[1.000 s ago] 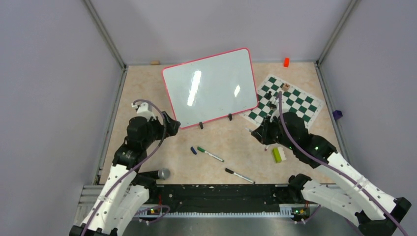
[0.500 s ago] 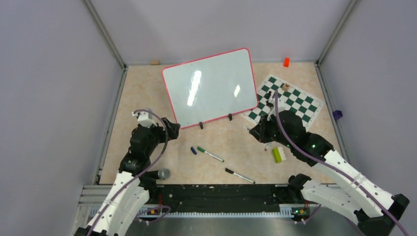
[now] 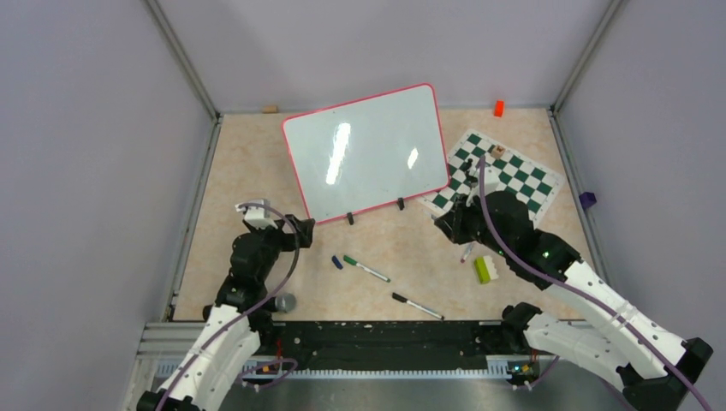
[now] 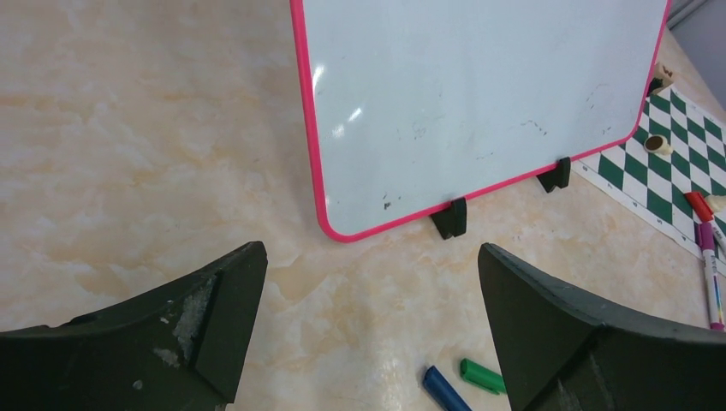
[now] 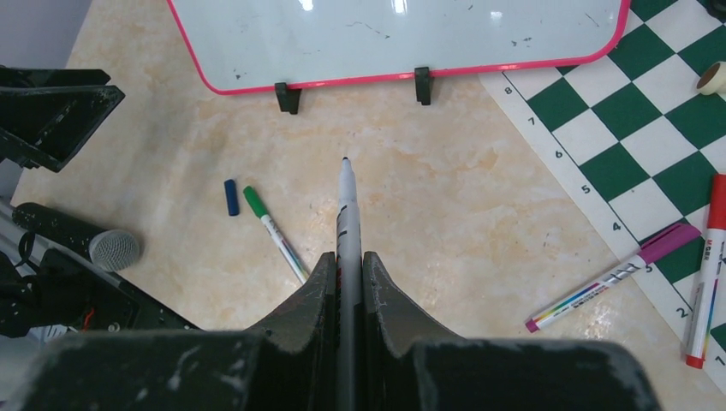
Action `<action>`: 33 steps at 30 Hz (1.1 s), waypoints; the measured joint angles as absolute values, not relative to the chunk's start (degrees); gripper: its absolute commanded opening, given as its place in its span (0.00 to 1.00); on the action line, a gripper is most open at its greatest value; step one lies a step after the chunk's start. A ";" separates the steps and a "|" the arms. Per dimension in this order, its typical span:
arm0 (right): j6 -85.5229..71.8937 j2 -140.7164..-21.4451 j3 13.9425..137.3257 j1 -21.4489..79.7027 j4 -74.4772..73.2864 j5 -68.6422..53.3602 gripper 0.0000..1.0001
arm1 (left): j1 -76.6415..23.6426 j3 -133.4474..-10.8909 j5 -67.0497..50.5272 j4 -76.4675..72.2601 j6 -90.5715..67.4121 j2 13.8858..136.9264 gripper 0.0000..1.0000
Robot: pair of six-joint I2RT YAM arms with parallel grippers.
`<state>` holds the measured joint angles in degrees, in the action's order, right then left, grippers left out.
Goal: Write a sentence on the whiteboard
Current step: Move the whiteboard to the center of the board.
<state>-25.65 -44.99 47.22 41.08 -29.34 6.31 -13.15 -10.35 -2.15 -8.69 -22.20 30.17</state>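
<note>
Right tool (image 5: pixel 347 264) clamps an uncapped marker (image 5: pixel 346 201), tip toward the blank whiteboard (image 3: pixel 368 154) at the bench's far centre. Left tool (image 4: pixel 370 257) gapes wide, empty. Judged: approach step, nothing written; next, tip must meet the board lightly.

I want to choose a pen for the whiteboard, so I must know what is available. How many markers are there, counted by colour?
green-capped marker: 1
black-capped marker: 1
purple-capped marker: 1
red marker: 1
uncapped marker, held in the right gripper: 1
Total: 5
</note>
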 measured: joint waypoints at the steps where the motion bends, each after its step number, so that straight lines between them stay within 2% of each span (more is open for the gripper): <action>1: -25.47 -44.99 47.22 41.08 -29.21 6.31 0.00 | -13.15 -10.35 -2.28 -9.50 -21.74 30.35 0.98; 15: -23.33 -43.94 46.83 41.08 -27.27 3.75 0.00 | -9.96 -10.37 -1.52 -15.22 -19.86 33.67 0.98; 33: -22.55 -48.03 46.92 41.08 -26.59 5.19 0.00 | -3.11 -16.64 -21.04 -22.63 -16.27 51.11 0.97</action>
